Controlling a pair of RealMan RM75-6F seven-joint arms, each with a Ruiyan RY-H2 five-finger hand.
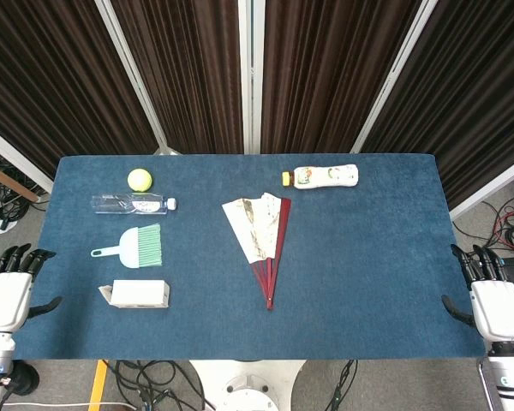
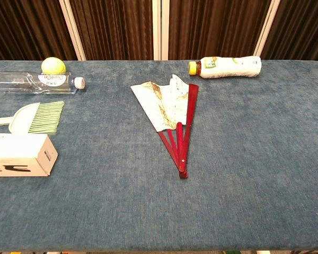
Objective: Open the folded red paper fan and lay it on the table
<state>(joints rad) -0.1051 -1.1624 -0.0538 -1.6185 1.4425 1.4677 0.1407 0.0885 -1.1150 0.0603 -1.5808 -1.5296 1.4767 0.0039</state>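
**benchrat:** Starting big: blue table (image 1: 368,282) fills most of the chest view, dark curtains (image 1: 325,68) behind it. Fan (image 1: 261,240) sits near the middle, flat on the cloth, only partly spread. Pale leaf points to the far side, red ribs meet at the pivot on the near side. Nothing's touching it.

**armwatcher:** And the hands?

**benchrat:** Left hand (image 1: 8,287) is off the left table edge, right hand (image 1: 488,295) off the right edge, both well apart from the fan. Fingers look spread and they hold nothing, so both are empty and open. Chest view doesn't show either one.

**armwatcher:** Rest of the stuff, big to small?

**benchrat:** White box (image 1: 137,294) lies near left, on its side. Beyond it a green brush (image 1: 133,247), bristles toward the fan. Then a clear bottle (image 1: 130,204) lying down, cap pointing right. Far side, just right of the fan's top, a drink bottle (image 1: 325,176) on its side, yellow cap facing left. Smallest is the yellow ball (image 1: 140,179), just behind the clear bottle. Can't tell if they touch.

**armwatcher:** So the fan's on the table but not fully opened.

**benchrat:** Yep, narrow wedge.
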